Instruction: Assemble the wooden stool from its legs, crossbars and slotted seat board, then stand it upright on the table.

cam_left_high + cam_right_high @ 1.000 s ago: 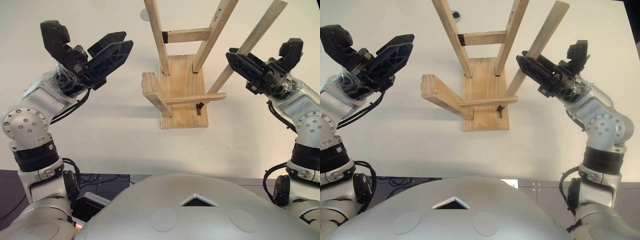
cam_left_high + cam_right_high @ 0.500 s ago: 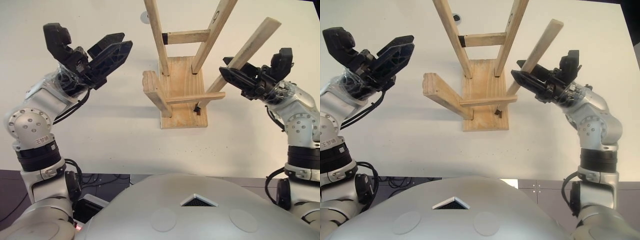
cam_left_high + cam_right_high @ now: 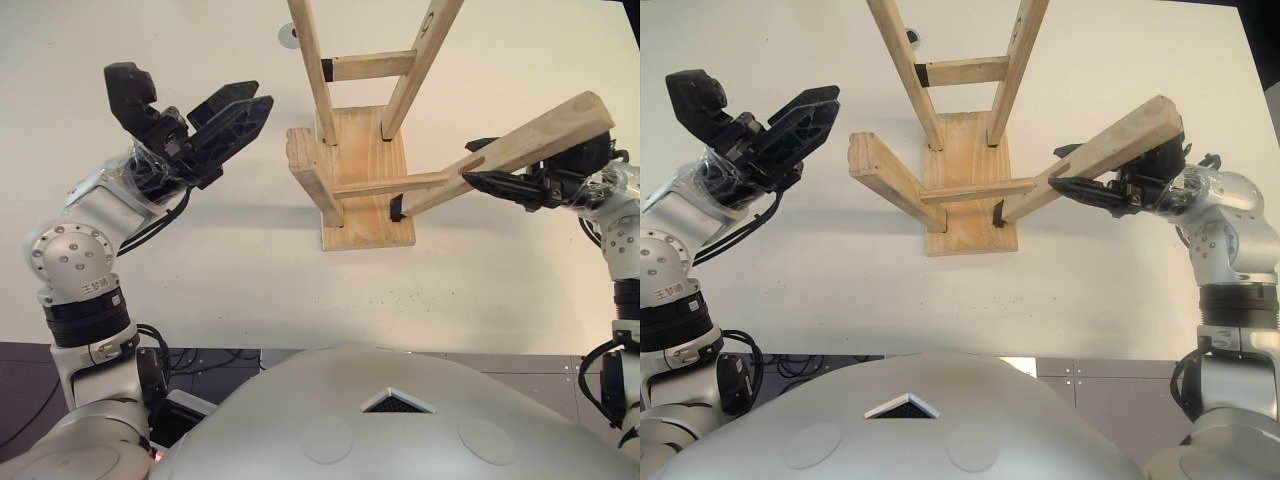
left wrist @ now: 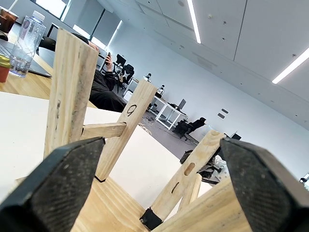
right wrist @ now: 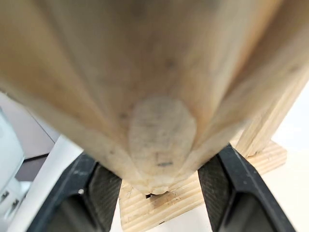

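Note:
The slotted seat board [image 3: 366, 205] lies flat on the white table with its legs pointing up. Two far legs [image 3: 310, 60] stand upright, joined by a crossbar [image 3: 370, 67]. A near-left leg [image 3: 312, 185] stands in the board, and a thin crossbar [image 3: 385, 183] runs from it to the near-right leg [image 3: 520, 140]. That leg leans far out to the right. My right gripper [image 3: 480, 162] is shut on it about halfway up, one finger [image 5: 104, 188] on each side. My left gripper [image 3: 235, 112] hangs open, left of the stool and apart from it.
A small round disc [image 3: 287, 35] lies on the table behind the stool. The table's near edge [image 3: 300, 345] runs just in front of me. Bare tabletop lies to both sides of the seat board.
My right gripper closed on the near-right leg and swung its free end down to the right, so the leg now leans much flatter. My left gripper drifted slightly toward the stool, still open.

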